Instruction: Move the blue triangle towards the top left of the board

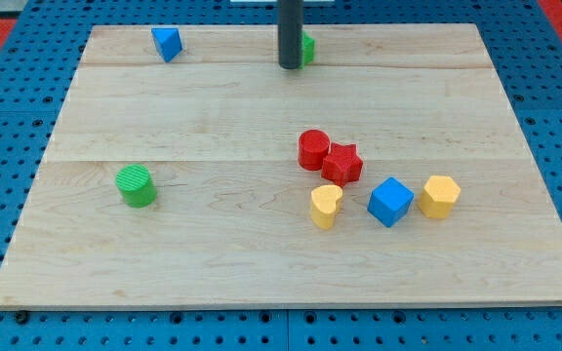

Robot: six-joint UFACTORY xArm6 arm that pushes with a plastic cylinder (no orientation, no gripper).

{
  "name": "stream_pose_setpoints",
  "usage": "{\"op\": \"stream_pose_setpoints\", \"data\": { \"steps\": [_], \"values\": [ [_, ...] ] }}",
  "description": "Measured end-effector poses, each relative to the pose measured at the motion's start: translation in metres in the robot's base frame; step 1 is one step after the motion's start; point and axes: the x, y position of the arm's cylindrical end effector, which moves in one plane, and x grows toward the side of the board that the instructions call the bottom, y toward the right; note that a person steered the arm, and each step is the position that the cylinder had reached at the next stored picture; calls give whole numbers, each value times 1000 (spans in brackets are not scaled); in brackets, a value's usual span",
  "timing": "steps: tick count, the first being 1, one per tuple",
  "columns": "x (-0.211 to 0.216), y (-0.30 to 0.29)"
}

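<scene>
No brand, label or writing can be read anywhere. The arm ends in a plain dark rod rather than an opening end effector, so it grips nothing; its tip [289,66] rests on the wooden tabletop [213,117] near the view's top, just beside a green block [307,49] that the rod partly hides. The blue triangle [167,43] sits near the top left, well apart from the tip. A green cylinder [136,185] stands at the left. Grouped at the right are a red cylinder [313,149], red star [342,163], yellow heart [326,205], blue cube [390,201] and yellow hexagon [440,195].

A green cylinder [137,185] sits well apart from touching red cylinder [312,149] and red star [342,163].
</scene>
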Motion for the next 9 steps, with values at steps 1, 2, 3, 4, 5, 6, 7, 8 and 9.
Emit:
{"op": "stream_pose_setpoints", "data": {
  "steps": [1, 2, 3, 4, 5, 6, 7, 8, 9],
  "values": [
    [34, 5],
    [6, 22],
    [-5, 27],
    [-34, 2],
    [14, 21],
    [63, -74],
    [53, -135],
    [11, -137],
    [-21, -144]
  ]
}}
